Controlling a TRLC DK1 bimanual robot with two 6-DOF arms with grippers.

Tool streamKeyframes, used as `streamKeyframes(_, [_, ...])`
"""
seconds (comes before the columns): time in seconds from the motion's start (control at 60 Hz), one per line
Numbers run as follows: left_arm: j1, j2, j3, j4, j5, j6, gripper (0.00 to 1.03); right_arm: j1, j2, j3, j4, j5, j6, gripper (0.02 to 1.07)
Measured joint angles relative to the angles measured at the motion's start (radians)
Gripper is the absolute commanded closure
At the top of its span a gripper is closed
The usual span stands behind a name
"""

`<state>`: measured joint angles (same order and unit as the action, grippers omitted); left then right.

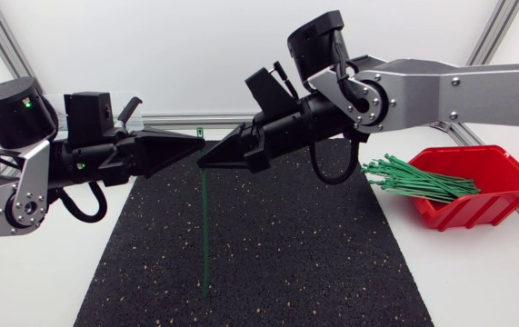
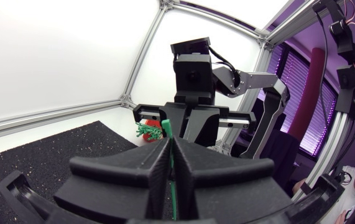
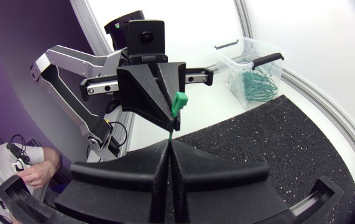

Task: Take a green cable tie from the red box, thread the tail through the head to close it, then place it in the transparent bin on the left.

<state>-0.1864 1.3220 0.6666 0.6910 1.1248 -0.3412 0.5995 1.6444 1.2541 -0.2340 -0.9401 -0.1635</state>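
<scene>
A green cable tie [image 1: 204, 227] hangs straight down over the black mat, its head [image 1: 201, 133] on top. My left gripper [image 1: 201, 142] is shut on the tie just below the head. My right gripper [image 1: 201, 164] is shut on the strap a little lower, tip to tip with the left. In the left wrist view the tie [image 2: 171, 163] runs between the left gripper's [image 2: 171, 142] closed fingers. In the right wrist view the tie's head [image 3: 178, 102] stands just ahead of my right gripper [image 3: 169, 144]. The red box [image 1: 491, 191] with several green ties [image 1: 418, 179] stands at the right.
The transparent bin [image 3: 252, 65], holding closed green ties, stands at the back left, mostly hidden behind my left arm in the head view. The black mat [image 1: 286, 263] covers the middle of the table. An aluminium frame runs along the table's far edge.
</scene>
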Motion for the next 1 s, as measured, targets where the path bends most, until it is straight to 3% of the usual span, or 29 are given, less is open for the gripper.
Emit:
streamKeyframes(0.217, [0.000,0.026,0.009,0.010,-0.001,-0.008,1.00,0.000,0.001,0.000,0.000,0.030,0.000,0.98])
streamKeyframes(0.283, [0.000,0.034,0.015,0.009,-0.004,-0.027,1.00,0.000,0.001,0.000,0.003,0.050,0.000,0.79])
streamKeyframes(0.383, [0.005,0.045,0.034,0.003,-0.008,-0.053,1.00,0.002,0.001,0.000,0.006,0.094,0.000,0.37])
streamKeyframes(0.417, [0.010,0.045,0.041,-0.003,-0.009,-0.058,1.00,0.003,0.001,0.000,0.005,0.116,-0.001,0.32])
streamKeyframes(0.583, [0.029,0.047,0.093,-0.091,-0.020,-0.076,1.01,0.014,-0.009,0.000,-0.070,0.224,-0.051,0.21])
streamKeyframes(0.85, [0.035,0.067,0.160,-0.226,-0.027,-0.078,1.01,0.024,-0.066,0.000,-0.192,0.352,-0.189,0.20])
streamKeyframes(1.0, [0.036,0.069,0.172,-0.288,-0.027,-0.055,1.01,0.041,-0.072,0.000,-0.264,0.549,-0.314,0.14])
